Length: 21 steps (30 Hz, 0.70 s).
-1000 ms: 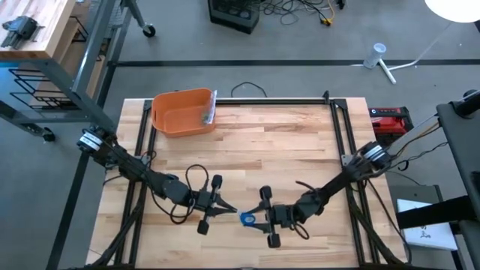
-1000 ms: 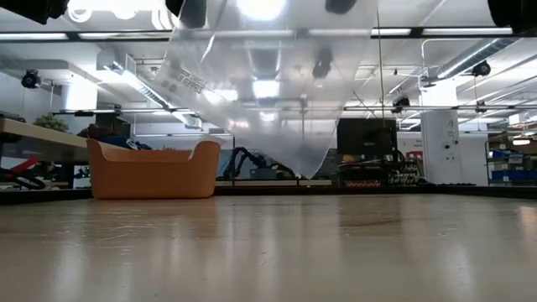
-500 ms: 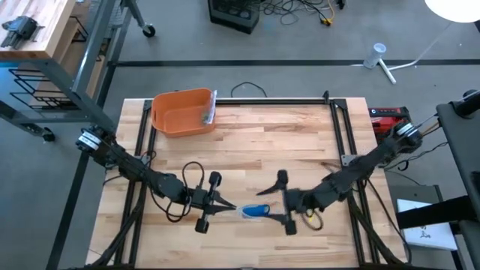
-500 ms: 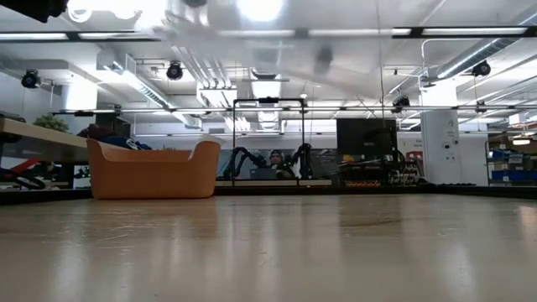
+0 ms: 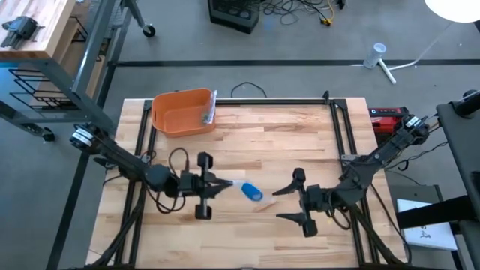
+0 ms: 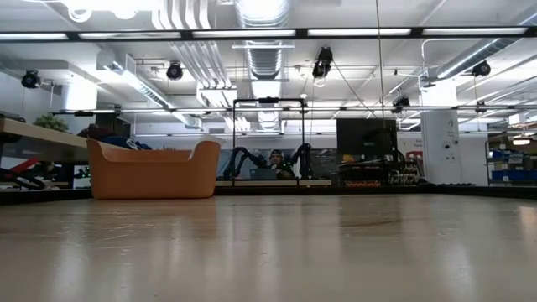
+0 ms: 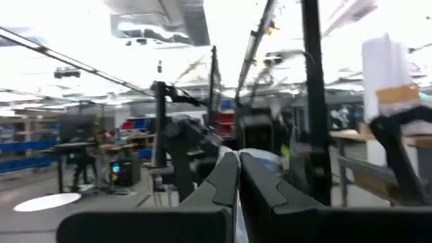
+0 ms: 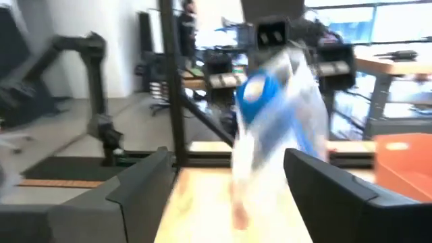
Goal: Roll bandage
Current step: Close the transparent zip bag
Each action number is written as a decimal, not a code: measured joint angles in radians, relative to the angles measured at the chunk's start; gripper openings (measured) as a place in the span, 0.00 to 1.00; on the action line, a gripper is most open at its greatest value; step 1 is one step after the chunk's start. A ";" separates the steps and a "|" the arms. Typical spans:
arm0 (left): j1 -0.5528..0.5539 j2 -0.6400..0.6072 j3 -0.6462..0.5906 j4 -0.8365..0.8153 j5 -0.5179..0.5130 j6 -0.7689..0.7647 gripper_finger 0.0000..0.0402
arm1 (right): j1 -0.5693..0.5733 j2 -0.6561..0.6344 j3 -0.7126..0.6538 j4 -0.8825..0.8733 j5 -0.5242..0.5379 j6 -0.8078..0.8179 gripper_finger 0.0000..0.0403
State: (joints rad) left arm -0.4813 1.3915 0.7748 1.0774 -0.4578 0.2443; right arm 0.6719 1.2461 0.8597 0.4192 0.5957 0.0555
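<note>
Since a second ago the right gripper (image 5: pixel 287 204) has let go and drawn back toward the worktop's right edge, fingers spread, leaving the bandage (image 5: pixel 251 192) hanging mid-table from the left gripper (image 5: pixel 222 185), clamped on its end.

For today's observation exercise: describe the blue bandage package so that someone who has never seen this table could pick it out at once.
Start at the wooden table and find the two dark arms near its front edge. Between them, the left gripper is shut on the end of the blue bandage package, while the right gripper stands open just beyond it. It is the only blue, plastic-wrapped thing there; the orange bin sits far back.
</note>
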 joint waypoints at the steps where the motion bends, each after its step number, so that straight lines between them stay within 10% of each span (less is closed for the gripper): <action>1: -0.001 -0.016 0.002 -0.008 -0.012 0.001 0.00 | 0.001 0.000 0.000 -0.013 0.023 0.006 0.65; 15: -0.004 -0.120 -0.004 -0.101 -0.030 -0.108 0.00 | -0.035 0.025 0.000 0.103 0.200 -0.129 0.51; 21: -0.004 -0.115 -0.005 -0.099 -0.031 -0.117 0.00 | -0.075 0.101 0.035 0.167 0.065 -0.122 0.52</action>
State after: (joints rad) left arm -0.4858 1.2766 0.7700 0.9782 -0.4885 0.1276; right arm 0.5968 1.3467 0.8947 0.5865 0.6611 -0.0666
